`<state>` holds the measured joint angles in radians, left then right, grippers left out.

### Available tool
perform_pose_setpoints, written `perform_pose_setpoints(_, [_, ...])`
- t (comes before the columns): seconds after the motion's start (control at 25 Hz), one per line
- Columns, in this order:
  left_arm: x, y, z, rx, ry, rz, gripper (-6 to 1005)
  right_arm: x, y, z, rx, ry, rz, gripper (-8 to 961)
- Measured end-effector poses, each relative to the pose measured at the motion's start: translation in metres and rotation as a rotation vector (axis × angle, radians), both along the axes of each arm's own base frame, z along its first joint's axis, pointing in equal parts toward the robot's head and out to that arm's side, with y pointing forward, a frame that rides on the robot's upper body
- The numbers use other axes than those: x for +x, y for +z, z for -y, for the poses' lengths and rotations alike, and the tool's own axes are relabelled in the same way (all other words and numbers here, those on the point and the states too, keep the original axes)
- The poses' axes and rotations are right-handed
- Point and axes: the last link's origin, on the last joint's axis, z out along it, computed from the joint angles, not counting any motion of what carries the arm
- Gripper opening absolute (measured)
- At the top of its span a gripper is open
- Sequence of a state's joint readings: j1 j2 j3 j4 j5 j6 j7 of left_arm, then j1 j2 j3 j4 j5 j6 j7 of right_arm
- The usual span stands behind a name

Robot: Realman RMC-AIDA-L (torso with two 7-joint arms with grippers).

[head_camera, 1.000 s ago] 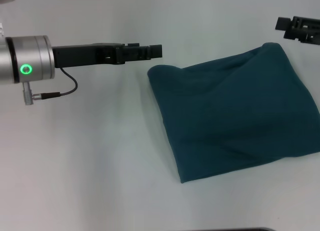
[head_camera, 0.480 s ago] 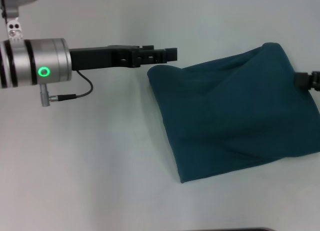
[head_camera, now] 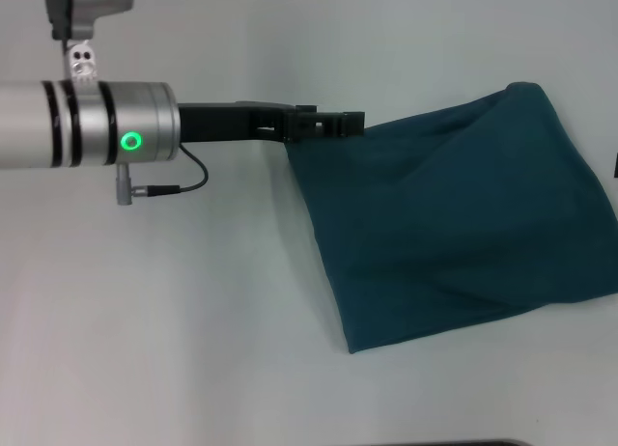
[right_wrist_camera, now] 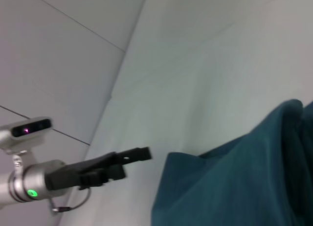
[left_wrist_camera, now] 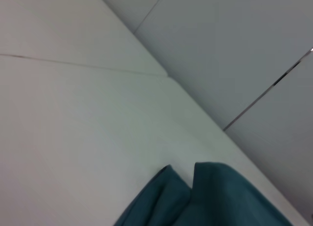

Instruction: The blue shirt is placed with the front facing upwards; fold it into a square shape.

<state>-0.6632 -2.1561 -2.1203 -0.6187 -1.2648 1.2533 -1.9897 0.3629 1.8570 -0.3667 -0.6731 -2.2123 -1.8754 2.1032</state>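
Blue shirt (head_camera: 454, 219) lies folded into a rough rectangle on the white table (head_camera: 193, 320), right of centre in the head view, one corner pointing near. No lettering visible on the upper face.

Left gripper (head_camera: 350, 124) reaches in from the left, arm level, its tip at the shirt's far-left corner, over or touching the edge; contact cannot be told. The opening of the claw is not discernible, and no cloth is seen held in it.

Right gripper: only a sliver of its tip seen at the right edge of the head view. Its wrist camera looks across the shirt toward the left gripper (right_wrist_camera: 142, 154).
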Motion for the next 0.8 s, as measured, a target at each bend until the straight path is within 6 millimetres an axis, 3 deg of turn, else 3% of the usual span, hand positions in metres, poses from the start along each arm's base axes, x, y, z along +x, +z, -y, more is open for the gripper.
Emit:
perform_pose_setpoints(0.32, [-0.008,-0.006,-0.013,0.023,0.043,-0.129,949,-0.004,0.01,-0.004,0.001,0.007,-0.007,776])
perform_pose_setpoints(0.8, [-0.021,0.007,-0.02,0.042,0.1,-0.172,949,-0.009,0.01,-0.01,0.0,0.021,-0.004,775])
